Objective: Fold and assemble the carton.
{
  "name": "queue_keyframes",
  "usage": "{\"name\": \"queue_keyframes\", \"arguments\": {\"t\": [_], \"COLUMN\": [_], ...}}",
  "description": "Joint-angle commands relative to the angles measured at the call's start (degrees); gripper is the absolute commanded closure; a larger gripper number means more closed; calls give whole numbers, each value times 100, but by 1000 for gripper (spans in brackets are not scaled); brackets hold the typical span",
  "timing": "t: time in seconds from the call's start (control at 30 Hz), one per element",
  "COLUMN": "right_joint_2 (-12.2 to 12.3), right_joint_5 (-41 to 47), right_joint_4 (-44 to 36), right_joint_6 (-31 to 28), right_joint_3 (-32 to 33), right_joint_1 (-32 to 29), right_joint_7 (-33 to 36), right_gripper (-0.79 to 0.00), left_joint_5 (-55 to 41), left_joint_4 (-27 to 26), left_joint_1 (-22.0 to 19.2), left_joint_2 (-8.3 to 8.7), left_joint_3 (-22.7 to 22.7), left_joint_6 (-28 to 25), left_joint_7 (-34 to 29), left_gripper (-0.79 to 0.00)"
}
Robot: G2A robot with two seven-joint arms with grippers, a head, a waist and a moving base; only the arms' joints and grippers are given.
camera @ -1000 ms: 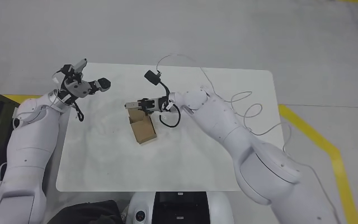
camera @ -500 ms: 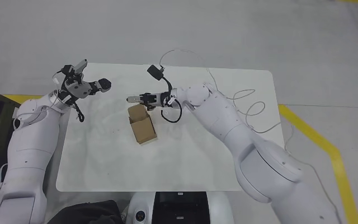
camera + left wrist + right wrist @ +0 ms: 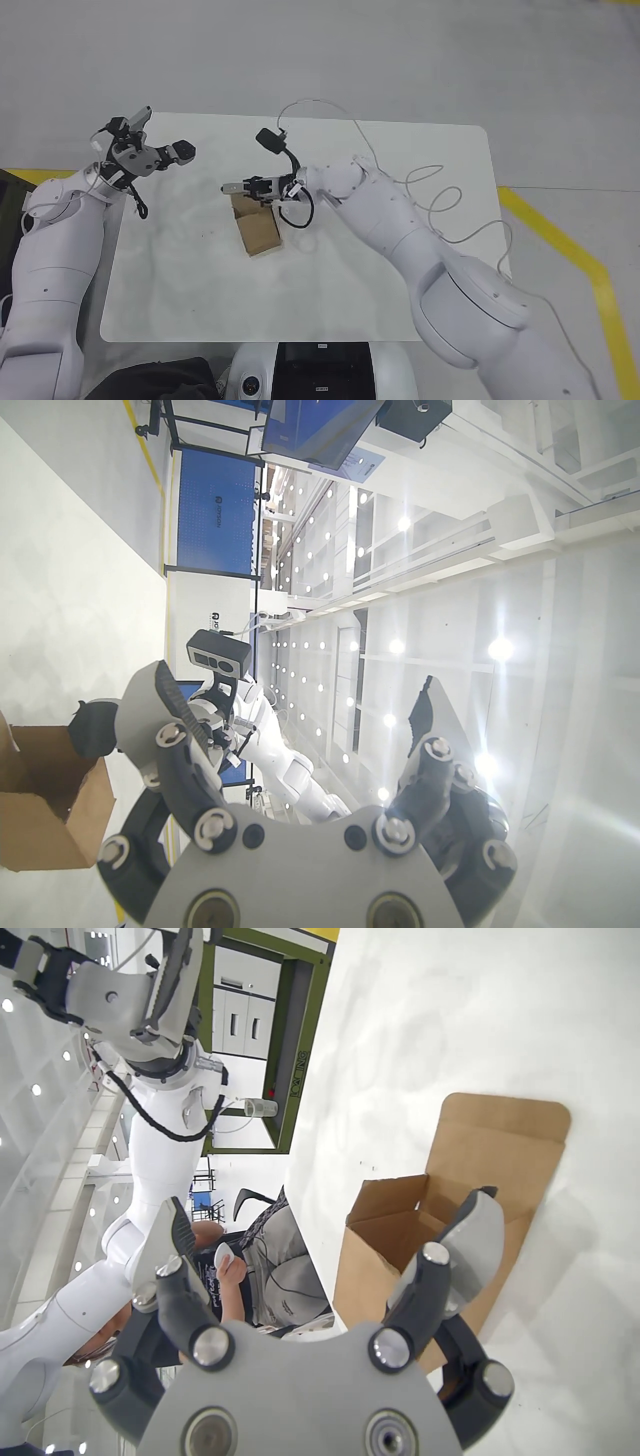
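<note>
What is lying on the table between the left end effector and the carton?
Nothing: in the top view, the stretch of table between the left end effector and the carton is bare.

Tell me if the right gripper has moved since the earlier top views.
Yes. The right gripper drew toward the table's far edge, then returned to the carton's open end.

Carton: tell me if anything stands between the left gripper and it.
Nothing visible does. Bare table lies between the open left gripper and the carton; the right gripper is at the carton's open end.
</note>
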Motion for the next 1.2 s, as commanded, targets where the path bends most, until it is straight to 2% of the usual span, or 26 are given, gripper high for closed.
{"name": "queue_keyframes", "arguments": {"t": [0.0,0.27,0.63,0.87,1.17], "right_joint_2": [-5,18,208,408,485], "right_joint_5": [-42,-500,-647,-422,-566], "right_joint_4": [55,180,224,-101,-704], "right_joint_6": [12,369,559,45,475], "right_joint_3": [26,20,220,533,591], "right_joint_1": [52,242,248,108,-204], "right_joint_7": [-30,-166,210,261,488], "right_gripper": [-785,-785,-785,-785,-785], "left_joint_5": [-7,30,94,146,154], "left_joint_4": [-5,-60,-70,-114,-74], "left_joint_1": [6,3,-38,-76,-57], "left_joint_2": [-4,-21,-51,-75,-84], "left_joint_3": [-15,-43,-28,8,-58], "left_joint_6": [6,25,50,47,30], "left_joint_7": [-8,-32,-93,-109,-138], "left_gripper": [-785,-785,-785,-785,-785]}}
